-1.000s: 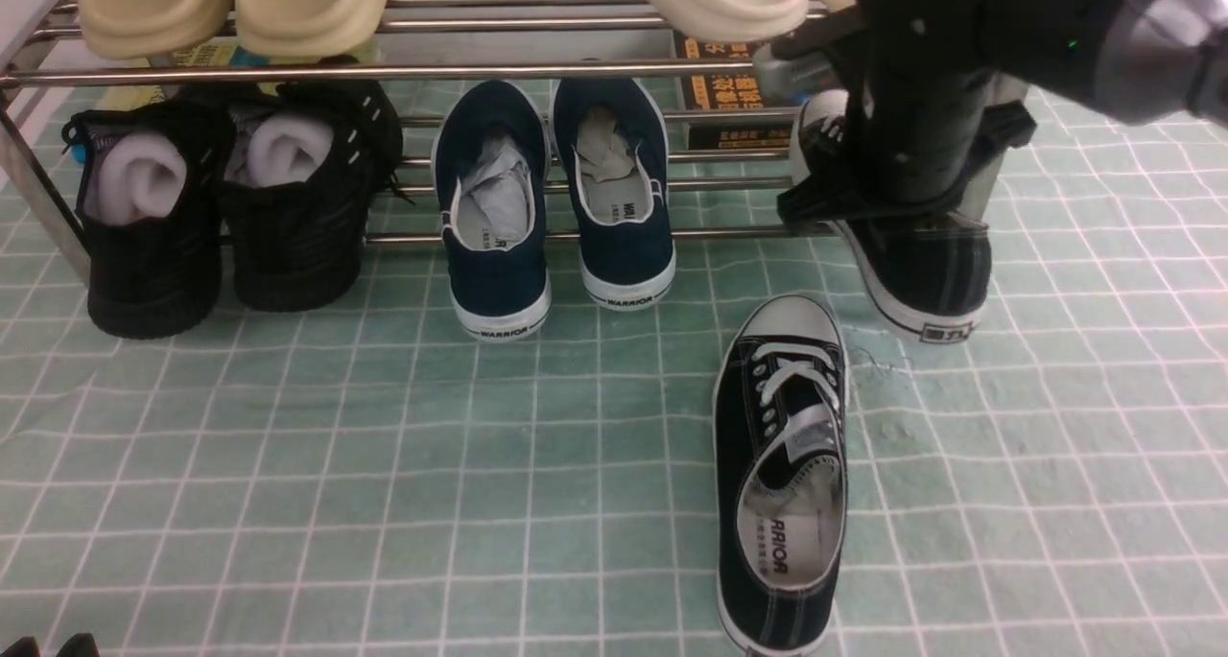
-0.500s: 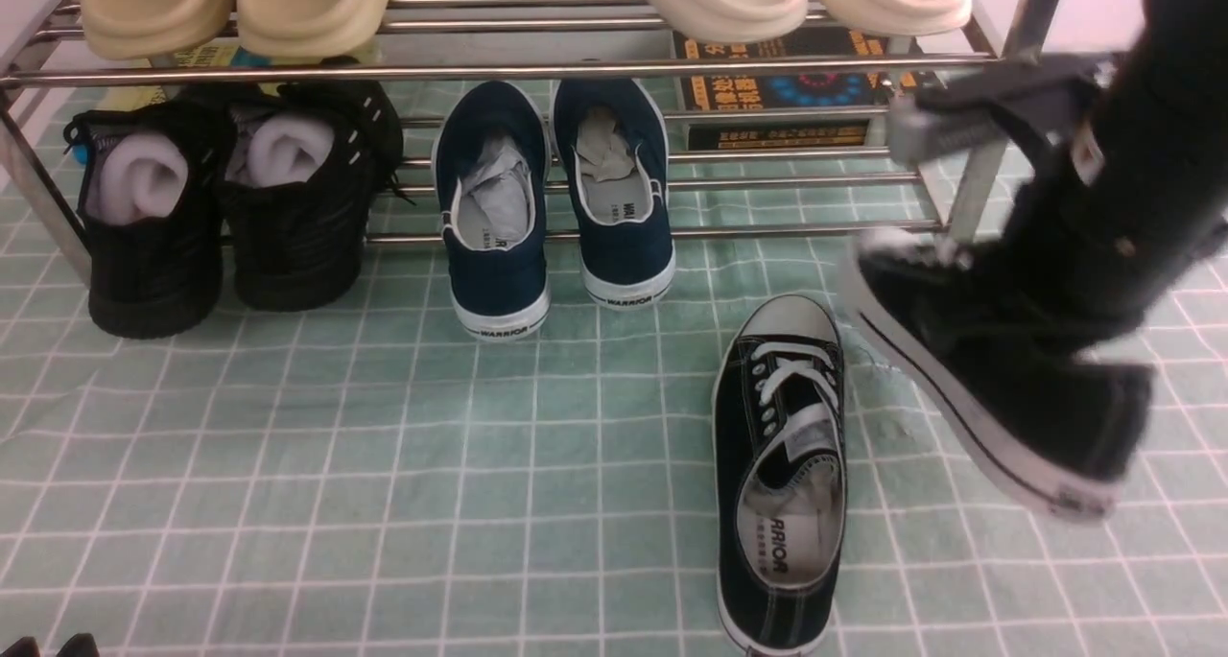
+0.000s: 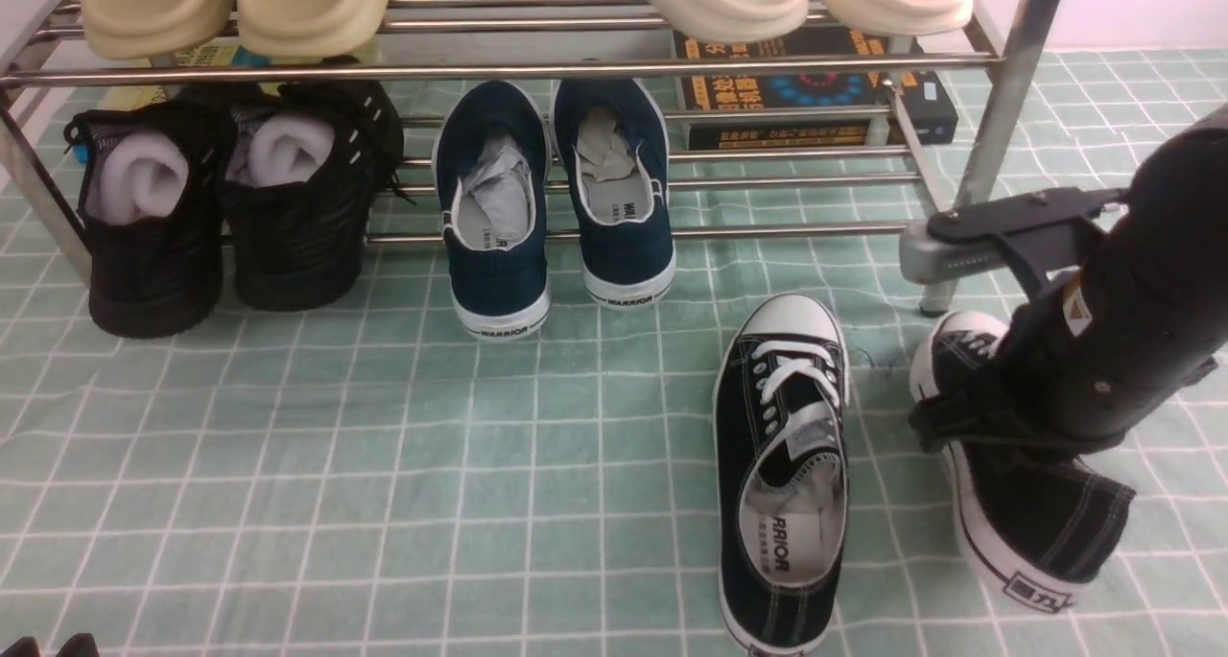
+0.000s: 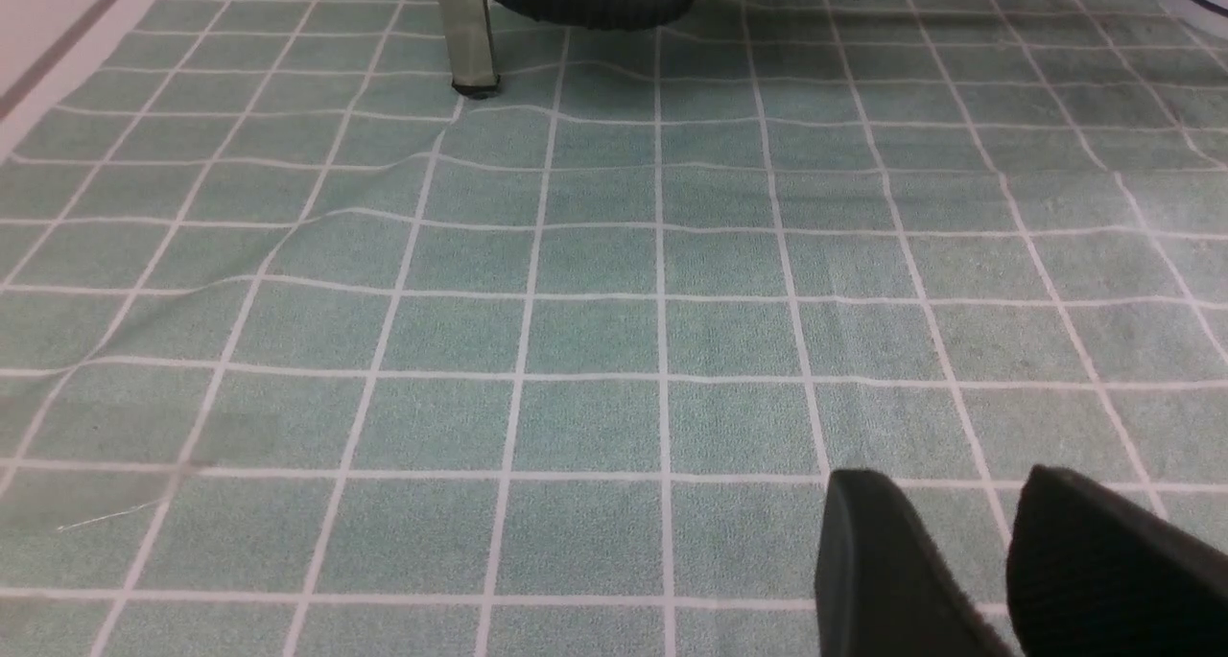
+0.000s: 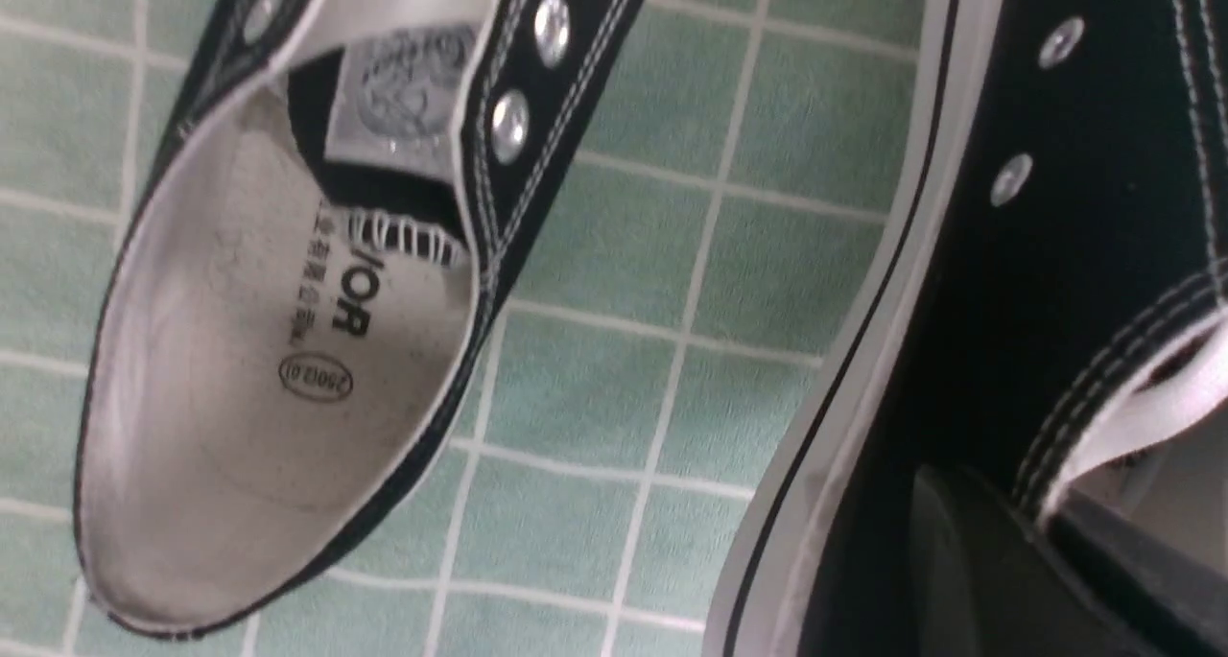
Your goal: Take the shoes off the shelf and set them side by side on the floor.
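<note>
One black canvas sneaker (image 3: 782, 475) (image 5: 269, 350) lies flat on the pale green floor mat (image 3: 384, 465), toe towards the shelf (image 3: 576, 67). To its right, my right gripper (image 3: 988, 427) (image 5: 1046, 532) is shut on the side wall of the second sneaker (image 3: 1031, 508) (image 5: 1007, 283), one finger outside and one inside the opening. This shoe is tilted, its white sole edge facing the first one, low over the mat; whether it touches I cannot tell. In the left wrist view my left gripper (image 4: 959, 551) is open over bare mat (image 4: 576, 302), holding nothing.
Navy slip-ons (image 3: 552, 206) and black mesh shoes (image 3: 221, 206) sit on the lower tier. Beige slippers (image 3: 240, 10) rest on the upper tier. A dark printed box (image 3: 815, 101) lies behind the rack. The rack's right corner post (image 3: 998, 110) stands just beyond my right arm.
My right arm has carried the second sneaker off the shelf's lower tier, down and towards the near right, to beside the sneaker on the floor. Nothing else moved.
</note>
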Motion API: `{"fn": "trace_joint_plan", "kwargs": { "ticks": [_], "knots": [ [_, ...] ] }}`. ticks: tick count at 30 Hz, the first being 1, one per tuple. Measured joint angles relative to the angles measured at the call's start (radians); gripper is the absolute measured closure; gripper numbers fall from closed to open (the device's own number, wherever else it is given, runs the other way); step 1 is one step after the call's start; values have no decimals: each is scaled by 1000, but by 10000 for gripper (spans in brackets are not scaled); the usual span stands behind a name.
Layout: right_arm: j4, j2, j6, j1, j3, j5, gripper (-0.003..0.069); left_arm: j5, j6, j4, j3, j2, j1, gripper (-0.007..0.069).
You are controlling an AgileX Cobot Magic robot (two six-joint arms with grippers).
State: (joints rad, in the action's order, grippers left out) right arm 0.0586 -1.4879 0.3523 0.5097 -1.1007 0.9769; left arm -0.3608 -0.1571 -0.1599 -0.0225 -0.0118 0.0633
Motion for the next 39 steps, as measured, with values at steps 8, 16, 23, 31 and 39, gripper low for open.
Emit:
{"fn": "trace_joint_plan", "kwargs": {
  "ticks": [8,16,23,31,39],
  "knots": [
    [14,0,-1,0,-100,58,653,0,0,0,0,0,0,385],
    [26,-17,-1,0,-139,96,648,-1,0,0,0,0,0,385],
    [14,-109,1,2,-140,50,644,-1,0,0,0,0,0,385],
    [-39,-205,14,3,-142,55,638,-1,0,0,0,0,0,385],
    [-136,-238,10,0,-143,92,606,-1,0,0,0,0,0,385]
  ]
}}
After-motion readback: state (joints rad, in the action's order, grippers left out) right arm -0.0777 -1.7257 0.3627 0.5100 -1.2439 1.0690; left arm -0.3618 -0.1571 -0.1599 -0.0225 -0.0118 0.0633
